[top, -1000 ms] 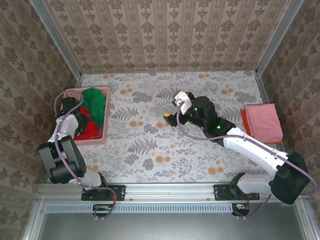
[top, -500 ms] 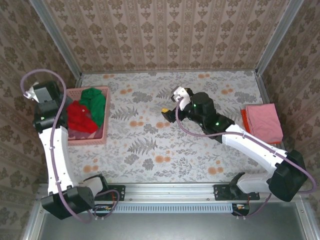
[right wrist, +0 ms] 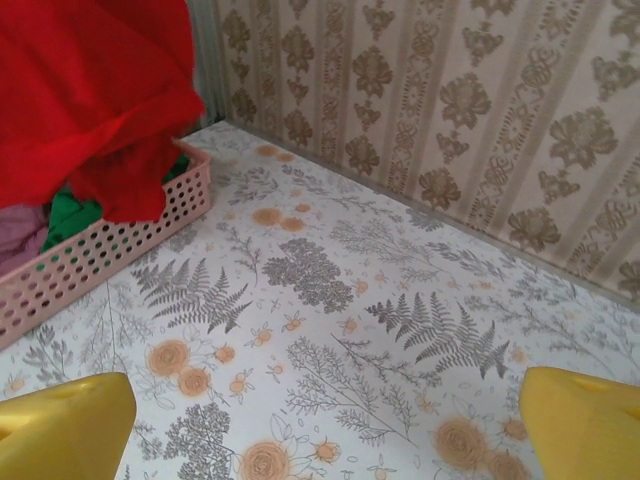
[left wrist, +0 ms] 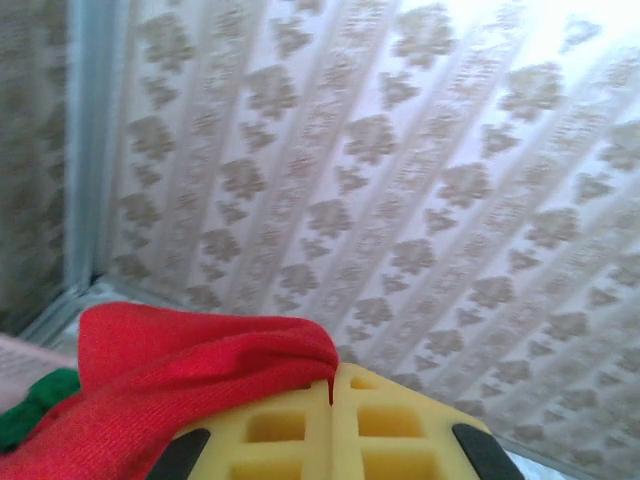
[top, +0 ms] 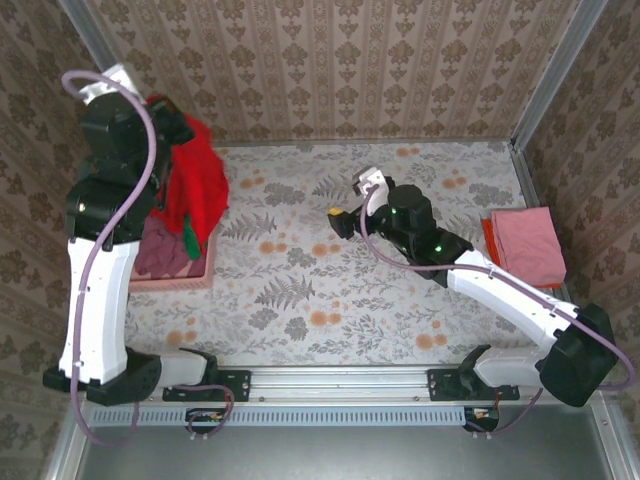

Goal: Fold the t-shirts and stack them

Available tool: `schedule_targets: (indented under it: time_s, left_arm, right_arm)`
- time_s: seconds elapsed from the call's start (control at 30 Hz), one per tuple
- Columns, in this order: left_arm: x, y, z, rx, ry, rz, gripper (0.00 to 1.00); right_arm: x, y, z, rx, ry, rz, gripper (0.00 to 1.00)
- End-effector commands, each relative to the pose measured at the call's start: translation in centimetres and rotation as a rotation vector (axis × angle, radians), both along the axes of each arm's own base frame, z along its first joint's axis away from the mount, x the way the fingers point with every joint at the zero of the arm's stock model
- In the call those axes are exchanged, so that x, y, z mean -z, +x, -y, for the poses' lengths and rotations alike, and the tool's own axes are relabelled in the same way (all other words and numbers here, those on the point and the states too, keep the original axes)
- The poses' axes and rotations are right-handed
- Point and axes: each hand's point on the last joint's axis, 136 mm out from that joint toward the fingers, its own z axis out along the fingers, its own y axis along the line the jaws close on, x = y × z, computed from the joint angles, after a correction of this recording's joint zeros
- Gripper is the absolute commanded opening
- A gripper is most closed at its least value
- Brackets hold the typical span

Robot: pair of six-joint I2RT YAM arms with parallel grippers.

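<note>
The left hand [left wrist: 332, 410] pinches the red t-shirt [top: 200, 185], which dangles above the basket [top: 185, 278] at upper left; the right hand [top: 343, 218] hovers spread at centre. The cloth looks light and limp, probably best taken at a shoulder or hem corner.

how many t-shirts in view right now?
5: bright red cloth t-shirt hangs over the pink plastic lattice basket; green t-shirt and dusky maroon t-shirt lie inside it; folded pink t-shirt sits on orange t-shirt, far right. More may be buried.
</note>
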Motion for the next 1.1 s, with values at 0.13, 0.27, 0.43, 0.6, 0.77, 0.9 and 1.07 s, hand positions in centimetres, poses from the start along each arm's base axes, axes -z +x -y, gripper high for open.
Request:
schedule_targets:
  time_s: [0.13, 0.27, 0.43, 0.6, 0.77, 0.9, 1.07]
  left_arm:
    - [-7.3, -0.6, 7.8, 0.176, 0.033, 0.182, 0.00]
    - [-8.8, -0.1, 11.8, 0.272, 0.003, 0.229, 0.00]
    - [-8.3, 1.3, 15.1, 0.345, -0.037, 0.223, 0.00]
    - [-5.8, 3.0, 16.2, 0.337, -0.019, 0.152, 0.00]
    - [-2.8, 4.4, 16.5, 0.316, -0.016, 0.069, 0.00]
    - [-1.0, 5.1, 16.8, 0.315, -0.017, 0.023, 0.00]
    - [0.8, 5.6, 17.3, 0.320, -0.015, -0.030, 0.00]
  right_arm:
    - [0.7, 0.3, 4.5, 0.189, 0.198, -0.126, 1.00]
    - [1.8, 0.2, 6.4, 0.251, 0.256, -0.196, 1.00]
    - [2.4, -0.1, 7.3, 0.239, 0.313, -0.249, 1.00]
    - [2.4, -1.1, 7.1, 0.176, 0.260, -0.197, 1.00]
    - [3.5, -1.8, 7.4, 0.154, 0.198, -0.197, 1.00]
    - [4.0, -2.3, 6.9, 0.110, 0.169, -0.194, 1.00]
    - [4.0, -2.3, 5.2, 0.010, 0.152, -0.178, 1.00]
